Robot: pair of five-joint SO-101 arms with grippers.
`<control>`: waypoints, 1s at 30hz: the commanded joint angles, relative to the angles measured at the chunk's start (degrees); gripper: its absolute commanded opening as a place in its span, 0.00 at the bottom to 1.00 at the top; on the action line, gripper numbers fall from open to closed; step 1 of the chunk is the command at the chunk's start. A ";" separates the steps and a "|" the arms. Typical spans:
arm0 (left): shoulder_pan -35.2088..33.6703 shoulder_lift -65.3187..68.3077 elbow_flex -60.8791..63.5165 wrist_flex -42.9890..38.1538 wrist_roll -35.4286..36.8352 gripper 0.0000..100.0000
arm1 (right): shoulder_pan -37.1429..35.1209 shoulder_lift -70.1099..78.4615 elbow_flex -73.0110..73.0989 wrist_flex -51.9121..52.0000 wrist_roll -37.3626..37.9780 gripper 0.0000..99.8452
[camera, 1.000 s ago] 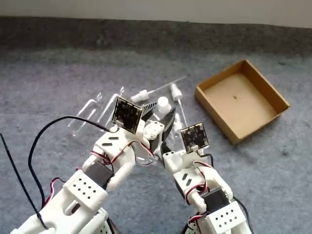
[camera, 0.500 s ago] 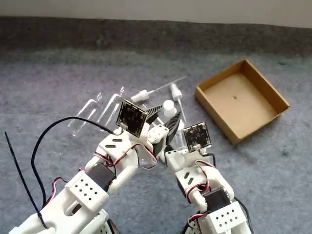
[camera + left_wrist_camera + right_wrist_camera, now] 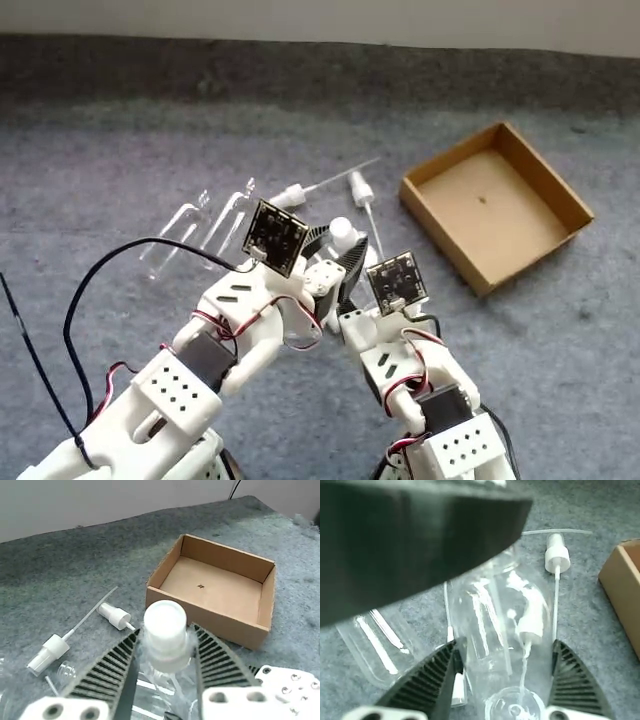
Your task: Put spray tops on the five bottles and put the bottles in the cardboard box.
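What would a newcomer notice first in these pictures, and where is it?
In the middle the two arms meet: the left arm's fingers grip a white spray top over a clear bottle held in the right arm's fingers. To the right stands an empty cardboard box.

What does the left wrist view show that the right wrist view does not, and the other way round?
Left wrist view: the whole inside of the cardboard box, and the white spray top gripped by the left gripper. Right wrist view: the clear bottle held by the right gripper, with a second bottle lying beside it. Both: the grey carpet, a side of the box, and a loose spray top with its tube lying near the box.
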 commanded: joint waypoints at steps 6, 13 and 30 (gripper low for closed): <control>0.92 -0.22 -5.41 0.44 0.00 0.06 | 1.10 -0.75 -2.68 -0.13 0.70 0.22; 1.01 0.04 -9.71 3.34 0.09 0.06 | 1.10 -0.75 -2.68 -0.13 0.70 0.22; 1.36 13.23 -14.81 10.29 0.09 0.06 | 1.10 -0.75 -2.51 -0.13 5.01 0.22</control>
